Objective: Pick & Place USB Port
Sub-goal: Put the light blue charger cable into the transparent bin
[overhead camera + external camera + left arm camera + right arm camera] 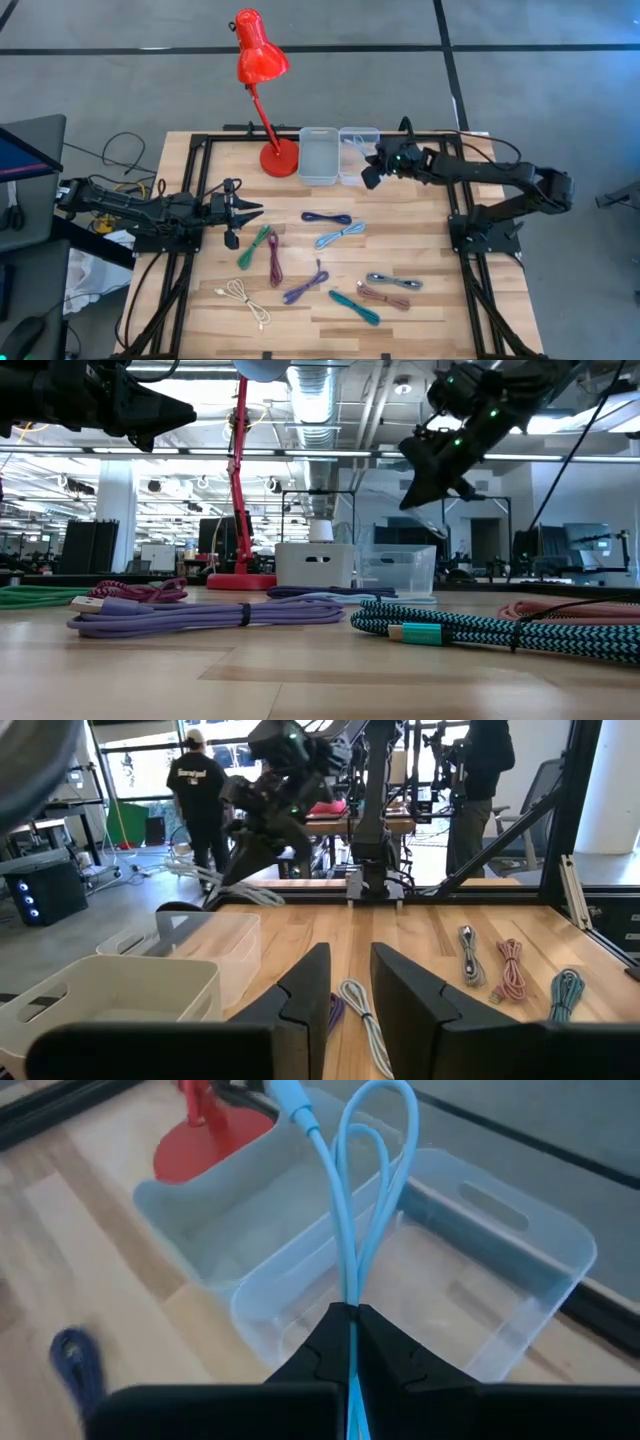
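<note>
The right hand (350,1330) hangs over the two bins at the twelve o'clock edge of the counter (420,320), its fingers clamped together on a light blue cable (345,1200). In the right wrist view the cable is pinched at its bundled middle, so the loops and the plug end stand out past the fingertips, away from the wrist. Its long axis runs in line with the hand's reach, and the loops point over the clear bin (520,1250), with the white bin (215,1230) just beside it toward nine o'clock. Holding the bundle at mid-length probably keeps the coils together and lets them drop in as one lump. The hand looks placed above the clear bin's open mouth so that a release would land the cable inside; the cable is not yet in either bin.

The left hand (350,990) waits at the nine o'clock side of the counter, its fingers set a little apart with nothing between them, aimed toward three o'clock across the loose cables. Among those still lying out are a purple cable (190,617) and a teal cable (470,628). A red lamp (262,60) stands just beside the white bin. A person (205,795) stands in the room beyond.
</note>
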